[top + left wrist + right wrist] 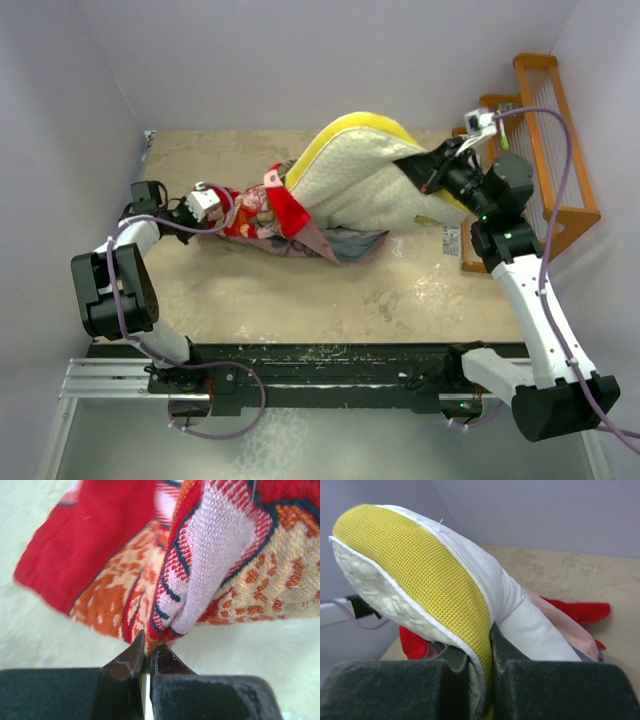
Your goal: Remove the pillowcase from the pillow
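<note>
- Left gripper pinches the red-orange printed fabric pillowcase by its left end.
- Right gripper clamps the plump white quilted pillow at the opposite, yellow-banded end.

— What colours do the arms have?
— The left arm and the right arm have white links and black joint blocks. Purple cables run along them.
— And the left gripper?
— Its fingers are black and pointed.

The right gripper, bottom centre, pinches the pillow by its yellow band — red pillowcase behind, centre right, on the beige table.
</note>
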Controlling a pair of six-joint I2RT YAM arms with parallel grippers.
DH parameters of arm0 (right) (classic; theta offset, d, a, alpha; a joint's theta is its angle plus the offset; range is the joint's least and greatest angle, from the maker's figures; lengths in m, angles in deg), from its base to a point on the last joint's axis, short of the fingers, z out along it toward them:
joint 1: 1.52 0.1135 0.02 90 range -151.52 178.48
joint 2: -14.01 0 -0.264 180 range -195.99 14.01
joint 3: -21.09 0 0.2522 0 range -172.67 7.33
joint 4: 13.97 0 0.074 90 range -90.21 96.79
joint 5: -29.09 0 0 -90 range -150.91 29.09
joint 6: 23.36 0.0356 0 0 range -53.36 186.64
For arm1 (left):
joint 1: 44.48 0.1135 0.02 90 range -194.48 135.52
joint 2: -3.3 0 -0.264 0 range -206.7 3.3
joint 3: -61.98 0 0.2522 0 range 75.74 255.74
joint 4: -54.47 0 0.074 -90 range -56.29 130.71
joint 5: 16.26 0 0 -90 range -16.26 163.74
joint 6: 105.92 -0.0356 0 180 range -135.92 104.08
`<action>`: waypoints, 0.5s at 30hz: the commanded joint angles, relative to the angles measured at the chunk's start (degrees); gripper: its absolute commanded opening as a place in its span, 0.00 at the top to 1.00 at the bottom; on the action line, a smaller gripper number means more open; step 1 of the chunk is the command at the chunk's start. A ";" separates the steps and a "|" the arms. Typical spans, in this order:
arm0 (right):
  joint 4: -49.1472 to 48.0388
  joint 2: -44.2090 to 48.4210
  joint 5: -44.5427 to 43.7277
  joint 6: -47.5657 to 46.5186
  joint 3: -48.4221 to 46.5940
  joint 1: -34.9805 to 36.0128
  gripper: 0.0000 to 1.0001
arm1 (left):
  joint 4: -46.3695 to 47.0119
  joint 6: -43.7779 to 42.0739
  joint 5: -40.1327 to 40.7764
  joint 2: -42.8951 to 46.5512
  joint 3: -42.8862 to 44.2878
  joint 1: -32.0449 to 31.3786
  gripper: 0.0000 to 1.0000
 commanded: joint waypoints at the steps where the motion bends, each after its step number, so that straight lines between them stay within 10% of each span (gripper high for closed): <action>1: -11.17 3.20 -4.78 8.23 -12.30 -5.07 1.00 | 10.63 4.05 13.83 0.40 1.16 6.67 1.00; 15: 2.55 8.24 -27.46 9.85 -23.74 -7.84 1.00 | 16.31 5.17 24.06 -2.25 2.39 19.56 1.00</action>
